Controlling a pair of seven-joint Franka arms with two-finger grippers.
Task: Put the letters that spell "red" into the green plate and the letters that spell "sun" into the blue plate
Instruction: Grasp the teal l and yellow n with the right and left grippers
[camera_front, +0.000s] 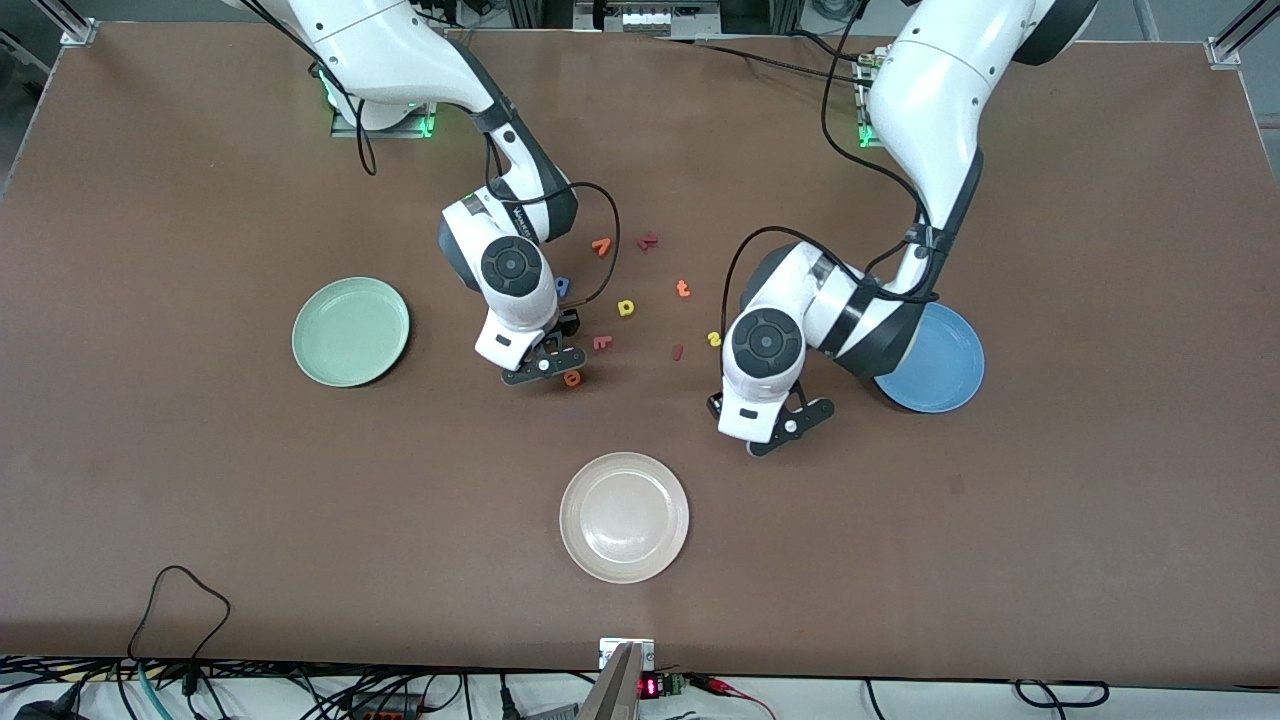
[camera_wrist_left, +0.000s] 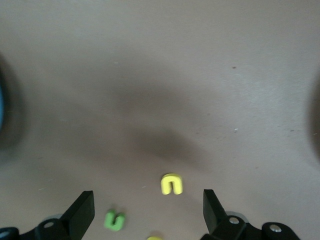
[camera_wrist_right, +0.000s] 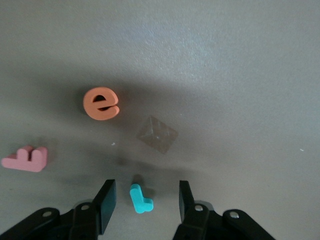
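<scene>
Currently the teal "r" (camera_wrist_right: 140, 199) lies flat on the table between the right gripper (camera_wrist_right: 145, 205)'s parted fingers, not yet pinched, with the orange "e" (camera_wrist_right: 101, 103) just past the fingertips and a pink letter (camera_wrist_right: 26, 158) off to one side; the right arm reaches down from its base, wrist bent low over the letter cluster. The left gripper (camera_wrist_left: 148, 210) hangs well above the table with fingers spread wide and released, the yellow "u" (camera_wrist_left: 171, 184) between the fingertips, the green "n" (camera_wrist_left: 114, 220) beside one finger (camera_wrist_left: 82, 212). Green plate (camera_front: 350, 331) and blue plate (camera_front: 940, 372) hold no letters.
</scene>
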